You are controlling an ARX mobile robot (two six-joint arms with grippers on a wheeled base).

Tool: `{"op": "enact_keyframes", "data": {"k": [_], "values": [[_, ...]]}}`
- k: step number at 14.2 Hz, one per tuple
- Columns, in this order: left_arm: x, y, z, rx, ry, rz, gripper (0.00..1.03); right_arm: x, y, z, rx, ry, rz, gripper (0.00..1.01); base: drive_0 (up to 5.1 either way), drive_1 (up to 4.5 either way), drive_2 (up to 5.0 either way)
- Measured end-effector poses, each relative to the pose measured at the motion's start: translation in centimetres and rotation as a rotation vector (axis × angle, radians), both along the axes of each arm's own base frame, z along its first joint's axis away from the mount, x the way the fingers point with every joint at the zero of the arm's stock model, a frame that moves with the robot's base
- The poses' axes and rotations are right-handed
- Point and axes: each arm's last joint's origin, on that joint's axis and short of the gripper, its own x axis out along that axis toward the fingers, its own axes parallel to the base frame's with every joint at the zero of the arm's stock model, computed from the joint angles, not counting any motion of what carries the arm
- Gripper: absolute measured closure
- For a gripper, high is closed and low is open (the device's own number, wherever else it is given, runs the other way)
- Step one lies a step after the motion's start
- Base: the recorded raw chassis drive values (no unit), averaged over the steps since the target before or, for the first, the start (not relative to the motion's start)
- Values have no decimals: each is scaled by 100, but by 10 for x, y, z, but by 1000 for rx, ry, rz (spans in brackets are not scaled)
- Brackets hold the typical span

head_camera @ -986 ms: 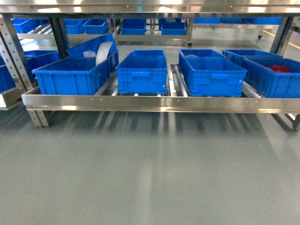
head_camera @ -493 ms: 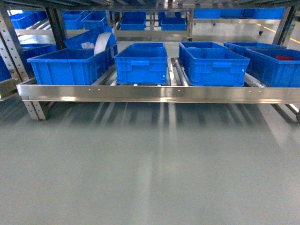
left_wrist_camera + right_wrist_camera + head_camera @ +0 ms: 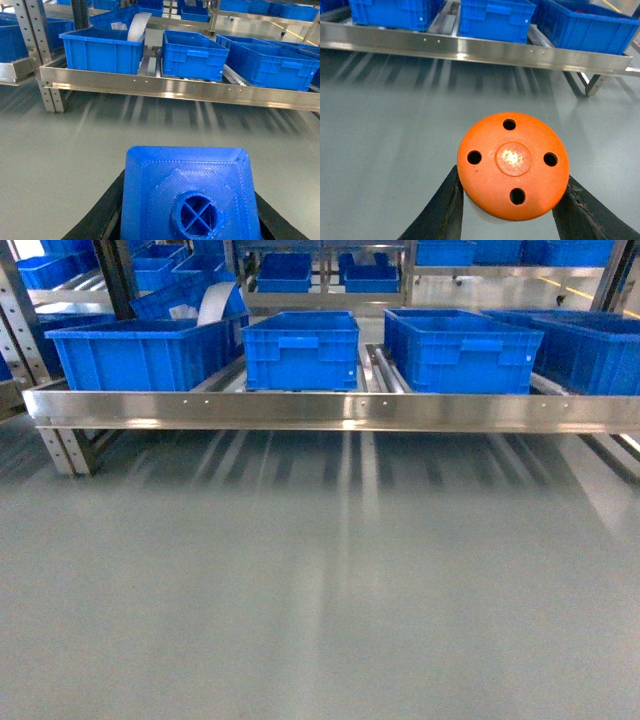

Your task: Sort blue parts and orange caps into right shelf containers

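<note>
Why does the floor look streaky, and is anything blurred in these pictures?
Head view: the steel shelf rail casts pale reflected streaks over the glossy floor. Left wrist view: the same streaks, smeared; the near blue part stays sharp. Right wrist view: orange cap crisp, rail glare.

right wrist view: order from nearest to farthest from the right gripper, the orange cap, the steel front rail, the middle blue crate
1. The orange cap, held between the right gripper fingers at bottom centre.
2. The steel front rail, across the floor ahead, spanning the view.
3. The middle blue crate, behind the rail at top centre.
</note>
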Motion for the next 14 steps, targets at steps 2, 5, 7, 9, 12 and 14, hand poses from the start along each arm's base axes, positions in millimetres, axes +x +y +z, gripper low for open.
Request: {"op": "enact_keyframes", "data": {"k": [2,5,7,9,12,14], "values": [[0,0,0,0,0,-1,59,0,0,0,0,0,0,60,0,0,0],[0,0,0,0,1,0,59,0,0,0,0,0,0,60,0,0,0],[0,0,-1,-3,5,0,59,0,0,0,0,3,0,60,0,0,0],[0,0,-1,-2,4,0,59,0,0,0,0,1,0,60,0,0,0],[0,0,0,-2,3,0,59,0,0,0,0,1,0,60,-2,48,-53],[0,0,0,-1,2,4,59,0,0,0,1,0,4,60,132,152,-343]]}}
